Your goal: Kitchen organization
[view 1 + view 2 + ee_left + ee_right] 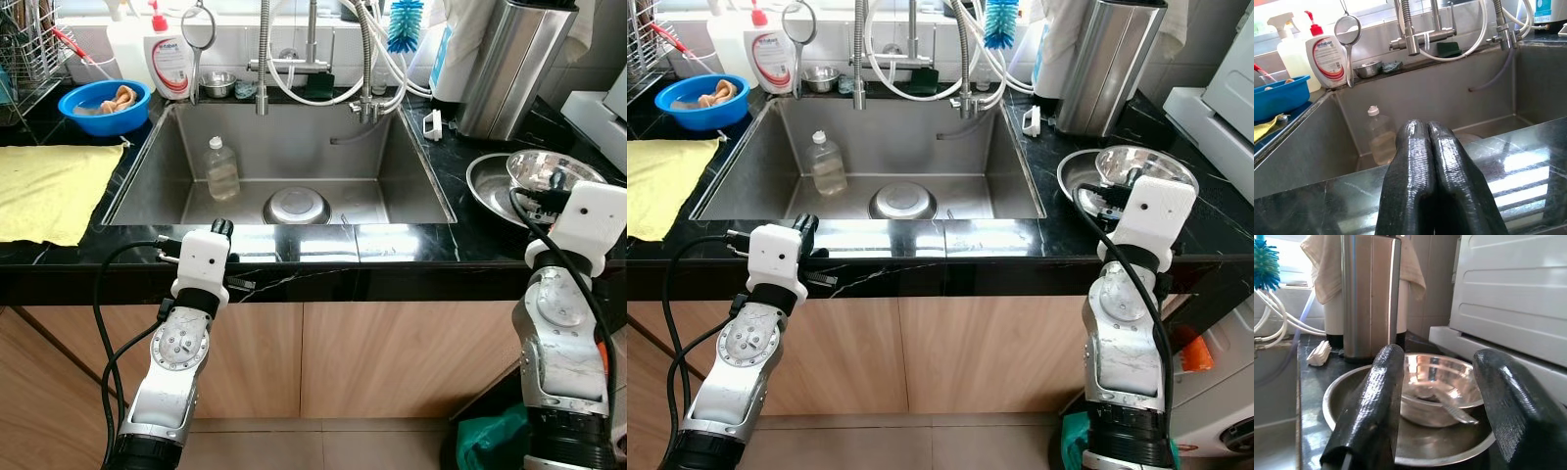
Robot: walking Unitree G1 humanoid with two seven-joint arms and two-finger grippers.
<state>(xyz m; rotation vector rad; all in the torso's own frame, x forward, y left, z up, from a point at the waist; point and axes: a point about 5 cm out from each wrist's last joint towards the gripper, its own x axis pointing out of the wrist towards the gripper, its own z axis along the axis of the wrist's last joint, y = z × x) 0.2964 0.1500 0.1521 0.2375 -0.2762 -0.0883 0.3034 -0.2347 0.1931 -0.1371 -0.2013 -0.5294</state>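
Note:
A steel sink [147, 162] is set into the black counter. In it stand a clear plastic bottle [222, 168] and an upside-down steel bowl [296, 206]. My left gripper [1427, 132] is shut and empty, low over the counter's front edge at the sink's left side [223, 227]. On the counter to the right, a shiny steel bowl [549, 168] with a spoon [1449, 409] in it rests on a wider steel plate [485, 181]. My right gripper [1442, 357] is open, just short of that bowl, with one finger to each side of it.
A yellow cloth [49, 186], a blue bowl [103, 104] and a dish rack [24, 49] lie on the left. Soap bottle [169, 59], strainer [197, 29], taps and hoses line the back. A tall steel canister [509, 64] and a white appliance [602, 113] stand on the right.

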